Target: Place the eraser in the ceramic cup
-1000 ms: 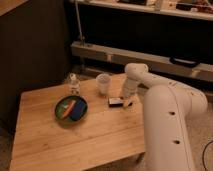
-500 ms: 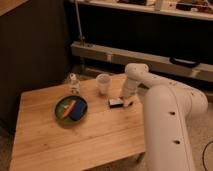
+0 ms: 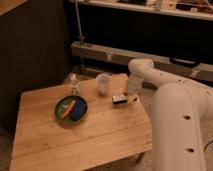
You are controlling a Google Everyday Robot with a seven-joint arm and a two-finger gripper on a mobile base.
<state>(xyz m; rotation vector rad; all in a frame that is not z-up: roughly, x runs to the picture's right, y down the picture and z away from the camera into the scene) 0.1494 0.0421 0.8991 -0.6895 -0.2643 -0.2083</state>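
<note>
Right now the gripper (image 3: 129,95) is a little above the worktop (image 3: 90,135) near its far right corner, holding the right end of the eraser (image 3: 119,99), which is lifted off the wood. The ceramic cup (image 3: 103,82) stands upright and empty-looking a little to the left and further back, near the eraser but apart from it. The main risk, as I judge it, is the grasp: the eraser is thin and low, so a hold taken on one end could let it pivot or slip out on the lift. The cup is a second worry, being light and close to the path, so a low sweep of the arm could knock it over or push it into the small white bottle (image 3: 74,84) to its left. The eraser also looks about as long as the cup's mouth is wide, so a flat release might leave it bridging the rim rather than dropping in. Compared with a second ago, the cup, the bottle and the green plate (image 3: 59,114) sit where they were, and gripper and eraser have moved up and a little to the right
</note>
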